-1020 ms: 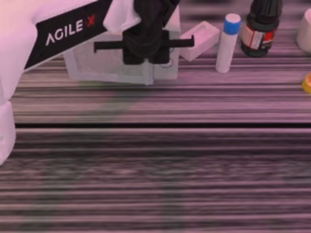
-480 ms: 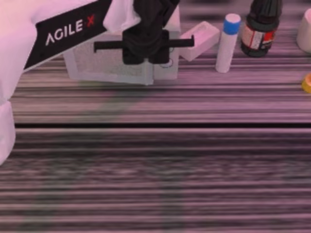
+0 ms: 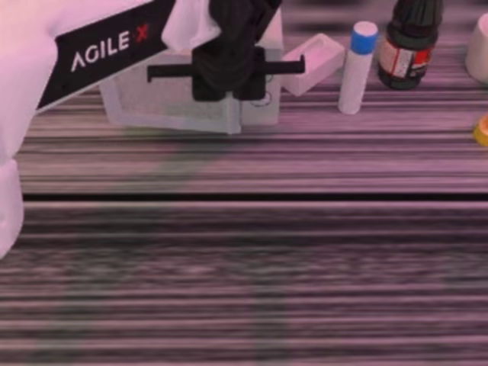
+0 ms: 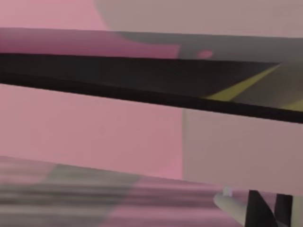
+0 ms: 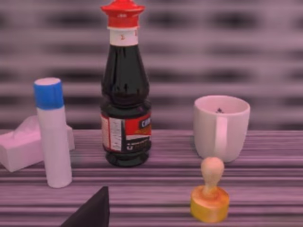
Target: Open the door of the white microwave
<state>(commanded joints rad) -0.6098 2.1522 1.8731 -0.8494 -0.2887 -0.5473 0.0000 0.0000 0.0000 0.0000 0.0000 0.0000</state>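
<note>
Here the left gripper sits directly over the door of the white microwave, its long edge running crosswise beneath; its finger state I cannot tell.

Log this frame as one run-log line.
phase: door opening | left tool: at white microwave front, over door | door: slightly ajar | right arm: out of top view | nearby: dark bottle, mug
</note>
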